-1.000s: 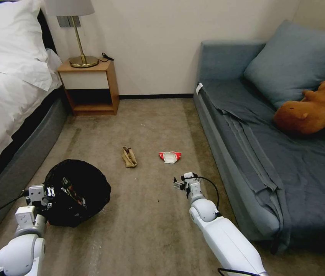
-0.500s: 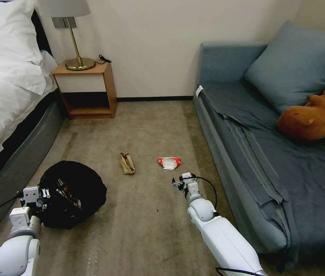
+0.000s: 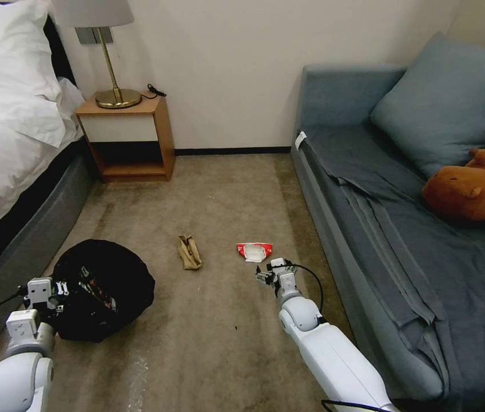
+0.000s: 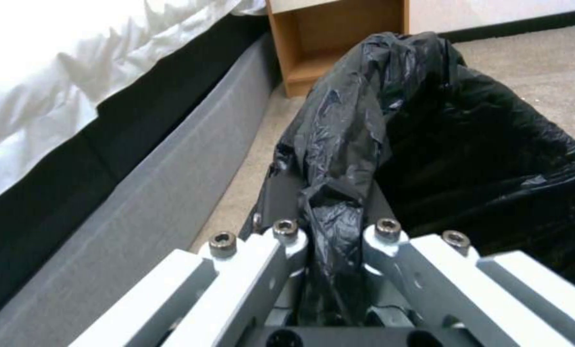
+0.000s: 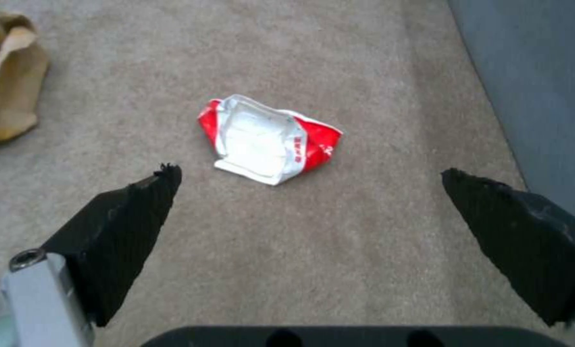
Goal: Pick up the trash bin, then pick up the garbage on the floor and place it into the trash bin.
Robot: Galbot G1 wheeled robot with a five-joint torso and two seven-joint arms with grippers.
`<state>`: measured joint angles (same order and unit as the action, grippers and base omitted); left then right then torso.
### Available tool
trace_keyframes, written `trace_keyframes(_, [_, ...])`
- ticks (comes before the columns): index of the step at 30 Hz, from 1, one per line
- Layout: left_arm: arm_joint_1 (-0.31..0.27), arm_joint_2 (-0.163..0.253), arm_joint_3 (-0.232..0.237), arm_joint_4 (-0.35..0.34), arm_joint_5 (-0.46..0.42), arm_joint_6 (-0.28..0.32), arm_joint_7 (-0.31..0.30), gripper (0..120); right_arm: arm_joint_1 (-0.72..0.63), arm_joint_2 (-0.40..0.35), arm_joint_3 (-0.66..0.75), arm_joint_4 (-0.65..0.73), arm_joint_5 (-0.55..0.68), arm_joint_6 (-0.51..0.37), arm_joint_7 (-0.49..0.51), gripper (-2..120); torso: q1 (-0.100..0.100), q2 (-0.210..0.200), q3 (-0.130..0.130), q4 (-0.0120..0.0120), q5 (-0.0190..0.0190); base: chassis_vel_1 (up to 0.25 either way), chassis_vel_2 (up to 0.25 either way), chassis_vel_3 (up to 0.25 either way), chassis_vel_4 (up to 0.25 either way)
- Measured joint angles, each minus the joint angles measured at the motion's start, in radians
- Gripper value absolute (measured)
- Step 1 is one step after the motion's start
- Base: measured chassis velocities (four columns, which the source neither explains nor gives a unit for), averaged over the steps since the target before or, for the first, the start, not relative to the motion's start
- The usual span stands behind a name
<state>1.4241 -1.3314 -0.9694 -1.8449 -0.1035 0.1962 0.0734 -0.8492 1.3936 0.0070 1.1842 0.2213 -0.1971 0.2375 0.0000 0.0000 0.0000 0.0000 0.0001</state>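
The red-and-white wrapper (image 5: 269, 140) lies on the carpet at twelve o'clock, just ahead of my wide-open right gripper (image 5: 313, 202), its long side crosswise, while my left gripper (image 4: 331, 231) pinches the trash bin (image 3: 102, 286) rim.

Open carpet (image 3: 225, 189) runs up the middle of the frame, bare around the red-and-white wrapper (image 3: 254, 251) just beyond my right pincer (image 3: 269, 273), whose fingers stand spread. The sofa (image 3: 334, 229) walls the right side, the bed frame (image 3: 31, 240) the left.
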Motion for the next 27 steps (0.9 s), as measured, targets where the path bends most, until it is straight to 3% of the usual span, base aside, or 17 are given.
trace_keyframes(11, [0.004,-0.013,0.013,-0.005,0.013,0.0,0.0,5,-0.022,-0.002,0.021,0.004,-0.016,0.006,-0.005,100,0.0,0.0,0.0,-0.0001,-0.0001,-0.075,0.079,0.071,-0.077])
trace_keyframes(27, [-0.002,0.0,0.005,0.013,0.003,-0.001,0.0,5,-0.013,0.01,0.01,-0.012,-0.019,0.007,-0.007,100,0.0,0.0,0.0,0.0,-0.0001,-0.083,0.083,0.081,-0.081])
